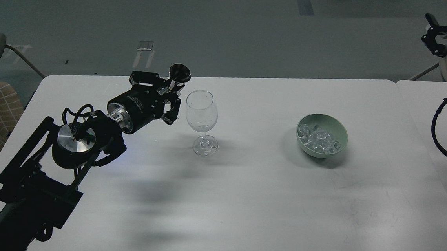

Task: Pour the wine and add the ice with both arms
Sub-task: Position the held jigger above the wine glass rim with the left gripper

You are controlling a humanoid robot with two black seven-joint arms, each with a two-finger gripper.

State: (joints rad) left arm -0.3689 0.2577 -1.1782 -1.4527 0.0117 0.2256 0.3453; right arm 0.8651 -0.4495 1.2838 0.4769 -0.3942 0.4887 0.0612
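Plainly, my left gripper (169, 92) pinched a dark funnel-shaped object (180, 74) just beside the empty glass (201, 116); a careless tilt could topple it. The ice (320, 139) sat in its bowl (339, 127); my right gripper's (436, 38) spread I couldn't tell.

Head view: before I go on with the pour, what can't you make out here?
- Right claw: small at the top-right corner, its arm cut off by the frame edge; open or shut is unclear.
- Wine glass: clear glass, any liquid inside can't be judged.
- Ice in the green bowl: cube count unreadable.
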